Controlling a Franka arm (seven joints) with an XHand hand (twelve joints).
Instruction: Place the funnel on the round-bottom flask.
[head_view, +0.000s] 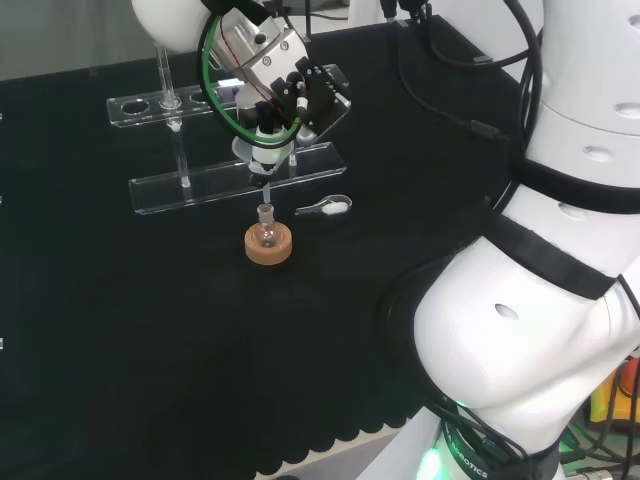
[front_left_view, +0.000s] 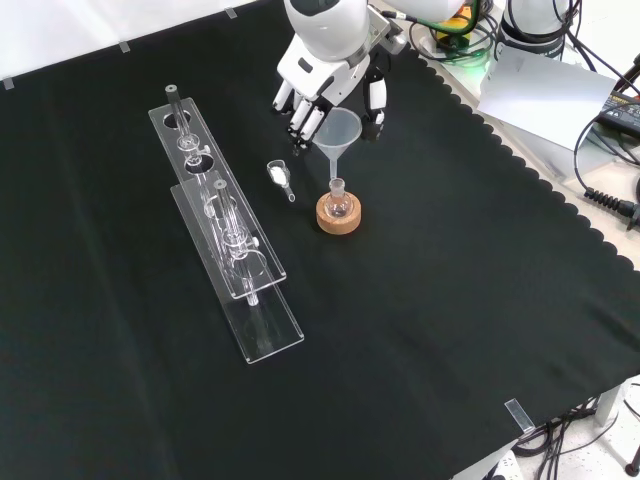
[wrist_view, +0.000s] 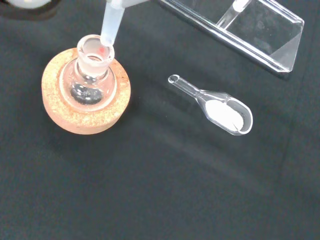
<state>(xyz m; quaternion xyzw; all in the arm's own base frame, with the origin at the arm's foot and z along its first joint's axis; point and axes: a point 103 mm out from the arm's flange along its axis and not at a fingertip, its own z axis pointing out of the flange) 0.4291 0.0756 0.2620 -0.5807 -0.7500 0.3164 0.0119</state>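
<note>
Your hand (front_left_view: 322, 88) has its fingers curled round the rim of the clear funnel (front_left_view: 338, 131), stem hanging just over the neck of the round-bottom flask (front_left_view: 338, 201) on its cork ring (front_left_view: 339, 216). Expect it light, stiff and slippery; hold by the cone rim.

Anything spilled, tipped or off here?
Nothing stands out. The flask sits upright in its cork ring, the funnel in the hand has its stem at the neck, and the scoop's white powder is contained.
</note>
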